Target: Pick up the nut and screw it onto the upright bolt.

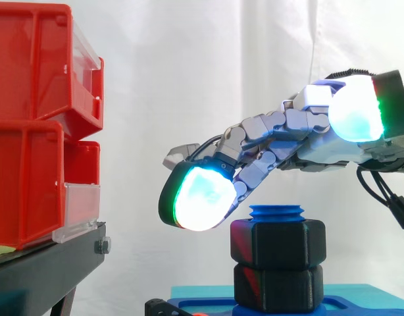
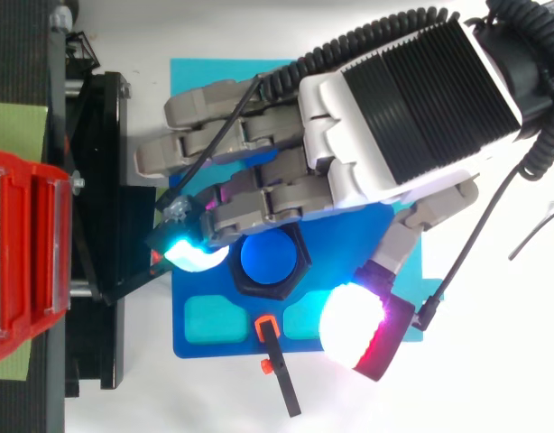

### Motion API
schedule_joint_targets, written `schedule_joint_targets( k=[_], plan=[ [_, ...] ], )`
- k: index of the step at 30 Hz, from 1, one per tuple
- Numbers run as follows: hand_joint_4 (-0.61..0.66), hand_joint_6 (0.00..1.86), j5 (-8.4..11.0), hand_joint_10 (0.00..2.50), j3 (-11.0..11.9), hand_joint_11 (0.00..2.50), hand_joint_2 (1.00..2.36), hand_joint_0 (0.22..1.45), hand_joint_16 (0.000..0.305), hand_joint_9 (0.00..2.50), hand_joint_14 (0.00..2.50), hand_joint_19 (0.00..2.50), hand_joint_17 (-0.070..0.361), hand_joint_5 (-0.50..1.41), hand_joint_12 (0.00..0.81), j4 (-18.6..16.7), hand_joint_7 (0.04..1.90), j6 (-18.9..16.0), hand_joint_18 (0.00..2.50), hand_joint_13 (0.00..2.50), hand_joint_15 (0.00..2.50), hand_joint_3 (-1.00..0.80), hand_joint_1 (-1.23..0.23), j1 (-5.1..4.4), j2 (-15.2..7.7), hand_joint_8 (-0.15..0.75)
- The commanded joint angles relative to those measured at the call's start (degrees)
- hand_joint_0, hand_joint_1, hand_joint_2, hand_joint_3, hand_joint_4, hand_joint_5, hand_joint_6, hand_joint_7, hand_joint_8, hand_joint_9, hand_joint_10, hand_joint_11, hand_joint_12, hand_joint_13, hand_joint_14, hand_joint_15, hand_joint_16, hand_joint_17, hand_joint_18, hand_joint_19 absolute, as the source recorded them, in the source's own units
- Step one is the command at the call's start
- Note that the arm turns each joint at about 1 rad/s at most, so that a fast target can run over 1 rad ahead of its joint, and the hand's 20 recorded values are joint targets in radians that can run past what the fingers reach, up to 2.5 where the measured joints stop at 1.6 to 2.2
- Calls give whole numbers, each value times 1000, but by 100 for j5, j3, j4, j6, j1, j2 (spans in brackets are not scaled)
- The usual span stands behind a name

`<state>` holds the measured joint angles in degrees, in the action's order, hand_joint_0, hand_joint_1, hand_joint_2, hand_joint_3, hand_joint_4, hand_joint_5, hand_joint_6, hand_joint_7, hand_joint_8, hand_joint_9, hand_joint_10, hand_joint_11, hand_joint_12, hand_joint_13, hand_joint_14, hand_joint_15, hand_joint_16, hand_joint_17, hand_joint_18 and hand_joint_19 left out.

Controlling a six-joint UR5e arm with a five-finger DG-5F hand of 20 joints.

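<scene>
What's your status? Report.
Hand open above the nut. Nut on the blue bolt, not gripped. Red bins stand aside.

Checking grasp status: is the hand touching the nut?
No. Side view: both pads of the hand stand clear of the nut; top view shows no plain gap.

No readable text or label shows anywhere.
</scene>
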<state>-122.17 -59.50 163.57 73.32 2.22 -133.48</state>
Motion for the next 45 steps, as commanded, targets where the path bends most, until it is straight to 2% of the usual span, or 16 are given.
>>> schedule_joint_targets(
  k=[1,8,17,22,28,33,45],
  plan=[
    [213,503,-17,0,-1,0,1000,453,41,176,0,0,93,-91,350,-10,766,-19,0,0,0,-500,-26,33,6,198],
    [258,503,-44,0,-9,0,1000,463,40,234,0,0,90,-67,344,17,849,-19,0,17,0,-500,-73,94,6,212],
    [282,504,-44,0,-18,0,1000,472,38,311,0,0,85,-31,331,17,1009,16,0,89,0,-500,-105,120,-3,226],
    [285,504,-35,0,-18,0,1000,475,37,337,0,0,83,-25,329,34,1027,16,0,106,0,-500,-116,112,-3,230],
    [302,504,-44,0,-62,0,1000,474,37,342,0,0,83,-39,328,17,951,16,0,113,0,-500,-127,112,-3,231],
    [299,504,-44,0,-71,0,1000,479,37,388,0,0,82,-24,325,34,981,25,0,128,0,-500,-138,120,-3,235],
    [250,503,-61,0,-71,0,1000,498,31,601,0,0,69,34,296,52,1196,16,0,252,0,-500,-194,156,-3,237]
  ],
)
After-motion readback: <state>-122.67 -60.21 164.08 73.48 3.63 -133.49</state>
